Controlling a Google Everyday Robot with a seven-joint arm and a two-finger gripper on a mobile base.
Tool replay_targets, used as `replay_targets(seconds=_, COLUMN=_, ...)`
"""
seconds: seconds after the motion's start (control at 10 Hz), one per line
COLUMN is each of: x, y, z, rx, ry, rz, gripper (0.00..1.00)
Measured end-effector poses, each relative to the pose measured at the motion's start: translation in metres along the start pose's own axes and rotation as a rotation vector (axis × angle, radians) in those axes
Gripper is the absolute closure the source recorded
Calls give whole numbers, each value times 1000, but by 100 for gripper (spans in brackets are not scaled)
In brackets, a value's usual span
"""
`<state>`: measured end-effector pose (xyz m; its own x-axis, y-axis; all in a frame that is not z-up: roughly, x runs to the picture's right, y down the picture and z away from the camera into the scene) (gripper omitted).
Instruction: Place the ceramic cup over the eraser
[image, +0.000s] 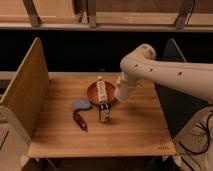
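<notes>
My gripper is a small white tapered shape at the tip of my white arm, held above the table just right of the orange-brown bowl (95, 93). My gripper (123, 86) is shut with no cup in it, and its fingers blend with the arm. The eraser (104, 114), a small dark block with a pale patch, stands on the wooden table in front of the bowl, down and to the left of my gripper.
A pale elongated thing (101, 90) lies over the bowl, just above the eraser. A flat blue-grey pad (80, 105) and a dark red elongated thing (80, 120) lie to the left. Wooden side walls (27, 90) bound the table (135, 130).
</notes>
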<state>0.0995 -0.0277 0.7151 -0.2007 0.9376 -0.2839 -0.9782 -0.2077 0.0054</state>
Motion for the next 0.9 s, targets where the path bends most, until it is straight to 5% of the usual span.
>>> replay_targets(seconds=0.3, x=12, y=39, z=-46, rx=-104, ry=16, rz=-83, gripper=100)
replay_targets(seconds=0.6, x=29, y=68, z=-65, rx=-187, ry=76, rz=-152, gripper=100)
replay_targets(seconds=0.9, x=30, y=69, z=-65, rx=-189, ry=78, rz=-157, gripper=100)
